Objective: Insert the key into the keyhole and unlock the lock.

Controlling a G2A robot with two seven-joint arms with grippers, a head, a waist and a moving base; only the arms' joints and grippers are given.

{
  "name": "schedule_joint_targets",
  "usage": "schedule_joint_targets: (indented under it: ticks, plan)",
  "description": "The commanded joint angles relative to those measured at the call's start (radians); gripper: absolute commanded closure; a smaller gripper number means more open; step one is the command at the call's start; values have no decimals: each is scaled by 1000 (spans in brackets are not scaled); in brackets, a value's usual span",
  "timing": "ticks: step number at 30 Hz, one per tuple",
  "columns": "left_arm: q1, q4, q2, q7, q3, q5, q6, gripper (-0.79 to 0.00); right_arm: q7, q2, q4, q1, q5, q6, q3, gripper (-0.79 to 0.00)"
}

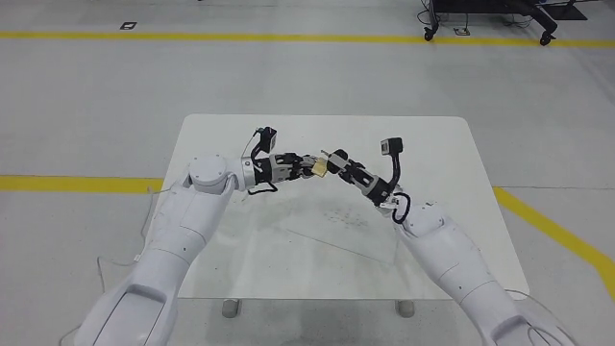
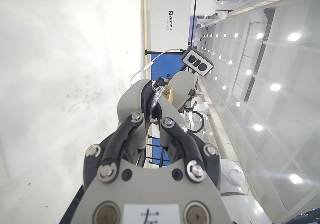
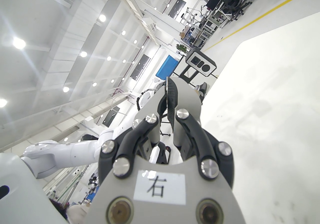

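Above the middle of the white table (image 1: 432,154), the left gripper (image 2: 156,103) clamps a brass padlock (image 2: 171,95), its shackle between the fingers. Just right of it, the right gripper (image 3: 168,84) is pinched closed; what it pinches is too small to tell.

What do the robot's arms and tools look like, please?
The left arm and right arm have smooth white shells and black cabled wrists. The left tool and right tool have grey fingers, black linkages, silver screws and a white label with one black character.
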State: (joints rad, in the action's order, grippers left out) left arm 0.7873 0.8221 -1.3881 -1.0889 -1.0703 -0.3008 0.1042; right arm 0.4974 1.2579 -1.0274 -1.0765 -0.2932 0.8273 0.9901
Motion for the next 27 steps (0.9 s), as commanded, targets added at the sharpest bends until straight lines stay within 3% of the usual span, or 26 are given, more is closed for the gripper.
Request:
schedule_joint_targets:
  ticks: [1,5,13,27]
  plan:
    - [-2,-1,-1,2,3,-2,2,0,-4,-3,-5,-4,2,3,13,0]
    - [-3,2,0,-3,6,-4,11,0,-71,-5,9,-11,3,-7,49,0]
    - [1,0,2,-25,14,-10,14,0,-171,7,19,9,177,-59,34,0]
    - [-48,-64,-2,-22,26,-25,11,0,-135,2,-64,-37,222,-48,55,0]
